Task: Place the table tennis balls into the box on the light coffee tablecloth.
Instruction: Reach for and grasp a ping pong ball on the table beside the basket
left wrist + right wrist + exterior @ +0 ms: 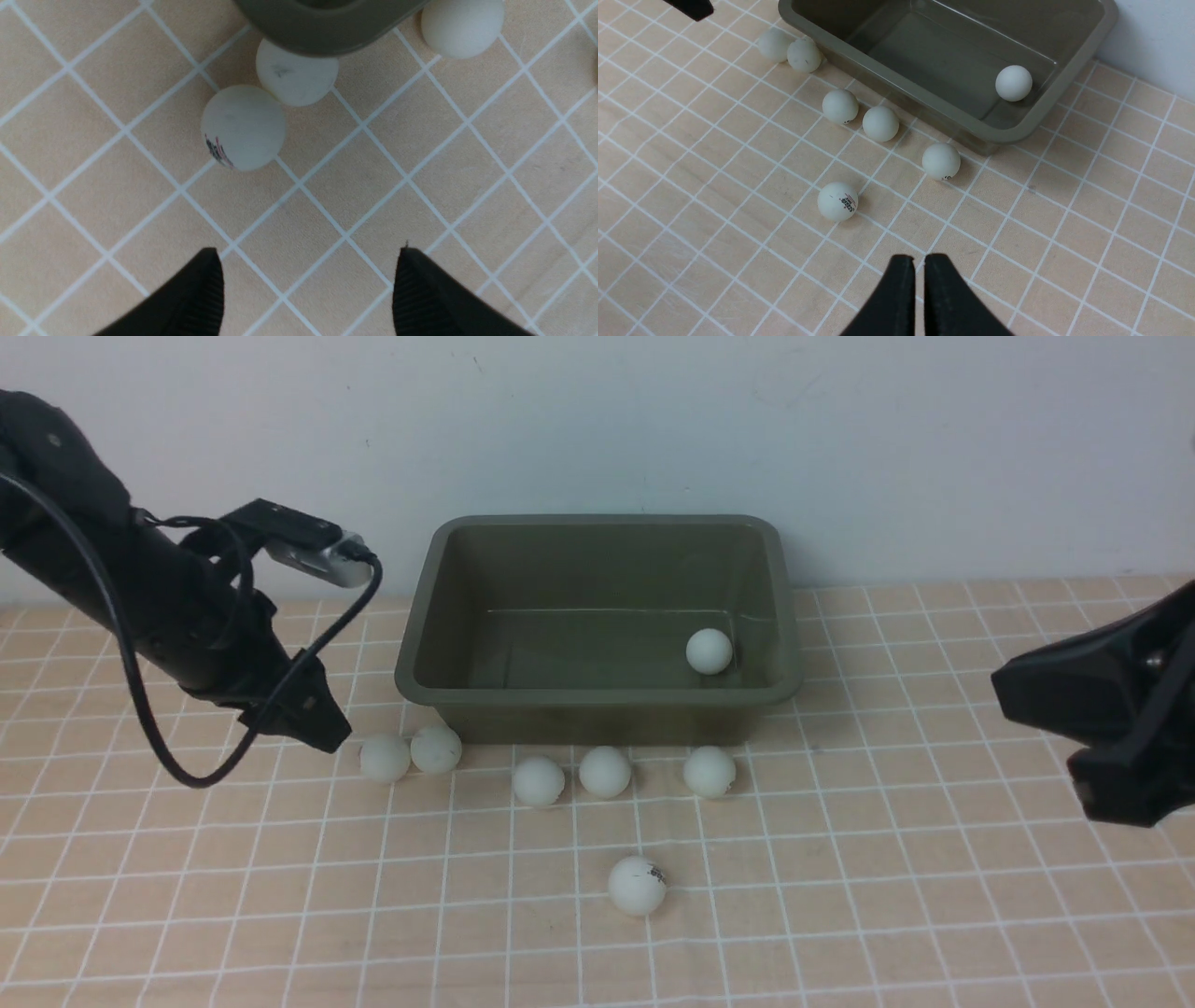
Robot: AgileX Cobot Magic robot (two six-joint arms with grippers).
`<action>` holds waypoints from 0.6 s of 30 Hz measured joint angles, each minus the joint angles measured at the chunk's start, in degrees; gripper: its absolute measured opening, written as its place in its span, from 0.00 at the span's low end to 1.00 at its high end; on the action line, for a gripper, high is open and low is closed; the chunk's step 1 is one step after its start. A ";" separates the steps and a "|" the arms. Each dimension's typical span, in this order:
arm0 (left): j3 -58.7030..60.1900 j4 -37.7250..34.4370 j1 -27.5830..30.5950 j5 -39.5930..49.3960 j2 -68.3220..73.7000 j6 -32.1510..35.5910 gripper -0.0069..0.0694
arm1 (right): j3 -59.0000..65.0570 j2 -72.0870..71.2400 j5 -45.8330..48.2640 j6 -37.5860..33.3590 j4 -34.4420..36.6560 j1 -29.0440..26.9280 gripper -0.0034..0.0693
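The olive-green box [597, 698] stands on the light coffee tablecloth [280, 915] near the back wall, with one table tennis ball [709, 651] inside at its right end. Several more balls lie on the cloth along the box's front: a touching pair [385, 758] by its left corner, three in a row [605, 772], and a printed one [638, 885] nearer me. My left gripper [327, 733] hangs just left of the pair, open and empty [308, 254]; the nearest ball [243, 127] lies ahead of its fingers. My right gripper [920, 259] is shut and empty, off to the box's right [1004, 681].
A pale wall [840, 448] runs right behind the box. The left arm's black cable [168, 761] loops down towards the cloth beside the pair of balls. The cloth reaches to the front edge of the view.
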 joint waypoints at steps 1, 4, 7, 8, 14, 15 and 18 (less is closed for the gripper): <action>-0.48 0.43 -0.43 0.00 0.92 0.17 0.62 | 0.00 0.00 0.26 0.00 0.00 0.00 0.08; -2.23 4.37 -2.42 -0.05 4.13 1.15 0.62 | 0.00 0.00 1.68 0.00 -0.58 0.00 0.08; -2.50 6.34 -3.02 -0.63 5.13 1.58 0.62 | 0.00 0.00 3.03 0.00 -1.35 0.00 0.08; -2.54 6.60 -3.09 -0.94 5.30 1.87 0.62 | 0.00 0.00 3.34 0.00 -1.49 0.00 0.08; -2.69 7.05 -3.13 -5.37 7.17 7.15 0.62 | 0.00 0.00 3.62 0.00 -2.78 0.00 0.08; -2.69 6.86 -3.13 -6.11 7.45 8.05 0.62 | 0.00 0.00 3.66 0.00 -2.83 0.00 0.08; -2.69 5.82 -3.14 -7.51 8.45 10.39 0.62 | 0.00 0.00 3.66 0.00 -2.94 0.00 0.08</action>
